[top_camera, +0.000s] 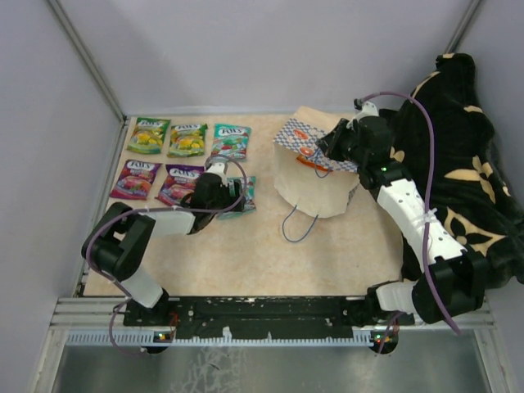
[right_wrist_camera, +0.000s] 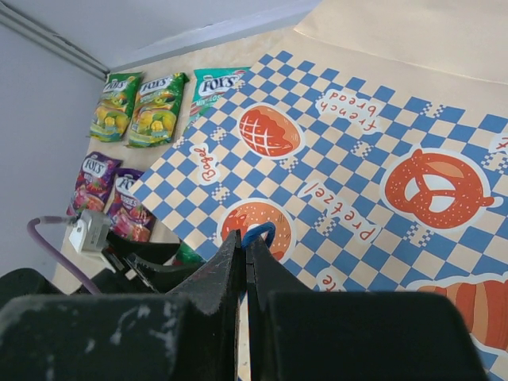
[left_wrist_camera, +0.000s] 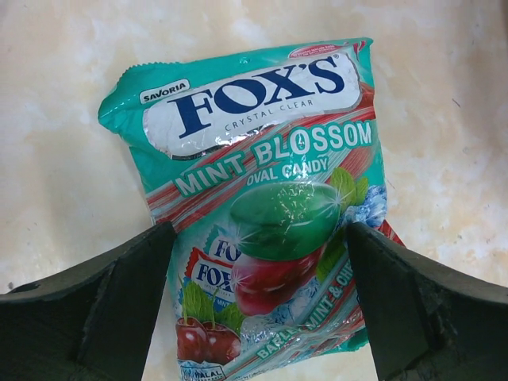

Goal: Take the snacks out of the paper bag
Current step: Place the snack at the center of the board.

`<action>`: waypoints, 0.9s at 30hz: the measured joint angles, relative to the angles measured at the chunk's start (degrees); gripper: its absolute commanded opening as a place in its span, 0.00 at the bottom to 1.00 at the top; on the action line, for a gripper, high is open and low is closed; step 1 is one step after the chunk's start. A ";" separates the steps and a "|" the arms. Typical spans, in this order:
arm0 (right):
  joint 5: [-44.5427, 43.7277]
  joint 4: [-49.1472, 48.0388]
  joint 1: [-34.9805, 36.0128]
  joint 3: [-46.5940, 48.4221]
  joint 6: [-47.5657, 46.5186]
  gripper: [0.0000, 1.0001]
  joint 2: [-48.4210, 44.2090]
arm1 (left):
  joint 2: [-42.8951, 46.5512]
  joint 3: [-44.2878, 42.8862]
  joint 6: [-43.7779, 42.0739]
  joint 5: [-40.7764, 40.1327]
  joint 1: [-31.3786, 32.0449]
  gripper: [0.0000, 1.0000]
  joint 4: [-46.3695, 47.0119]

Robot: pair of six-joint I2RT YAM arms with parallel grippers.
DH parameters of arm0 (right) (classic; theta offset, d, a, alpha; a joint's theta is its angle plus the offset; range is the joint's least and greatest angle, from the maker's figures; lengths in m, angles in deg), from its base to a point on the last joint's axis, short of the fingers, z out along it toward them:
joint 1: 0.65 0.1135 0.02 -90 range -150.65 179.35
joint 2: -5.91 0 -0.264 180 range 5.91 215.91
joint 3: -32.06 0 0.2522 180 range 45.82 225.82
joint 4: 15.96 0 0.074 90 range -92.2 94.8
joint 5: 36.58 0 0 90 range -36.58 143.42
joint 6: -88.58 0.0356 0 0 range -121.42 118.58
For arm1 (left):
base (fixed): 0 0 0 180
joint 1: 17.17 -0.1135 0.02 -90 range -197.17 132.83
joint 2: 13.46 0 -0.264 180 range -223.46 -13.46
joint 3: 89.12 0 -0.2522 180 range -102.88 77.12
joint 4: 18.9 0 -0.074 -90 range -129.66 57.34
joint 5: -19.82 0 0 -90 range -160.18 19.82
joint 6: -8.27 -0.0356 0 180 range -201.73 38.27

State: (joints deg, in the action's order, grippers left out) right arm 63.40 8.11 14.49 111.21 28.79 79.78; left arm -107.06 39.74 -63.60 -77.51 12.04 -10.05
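Left of worktop's (top_camera: 246,262) middle, left gripper (left_wrist_camera: 258,238) spread astride teal packet (left_wrist_camera: 254,127); lifting could snag it. Right gripper (right_wrist_camera: 246,246) pinches blue cord (right_wrist_camera: 258,232) of paper bag (right_wrist_camera: 357,159): cord may slip, bag flop.

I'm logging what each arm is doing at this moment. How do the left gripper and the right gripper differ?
The left gripper is open, jaws wide apart; the right gripper is shut. The left gripper holds nothing and flanks the teal mint packet, which lies flat; the right gripper pinches the blue cord handle of the paper bag. Both have black fingers.
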 measured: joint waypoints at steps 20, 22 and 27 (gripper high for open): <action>-0.44 0.39 0.00 0.00 -0.85 0.01 0.00 | -3.43 -10.62 -4.48 3.08 -6.34 1.00 -14.38; -0.42 0.39 0.00 0.00 -0.90 0.01 0.00 | -3.58 -11.47 -4.94 3.28 -6.40 1.00 -15.89; -0.35 0.42 0.00 0.00 -1.05 0.01 0.00 | -3.21 -14.12 -6.25 3.37 -6.45 1.00 -21.77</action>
State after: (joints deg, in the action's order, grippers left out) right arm 63.05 8.52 14.49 111.21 27.75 79.78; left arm -110.27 25.62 -69.85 -74.14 5.60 -31.82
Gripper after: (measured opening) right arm 0.018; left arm 0.998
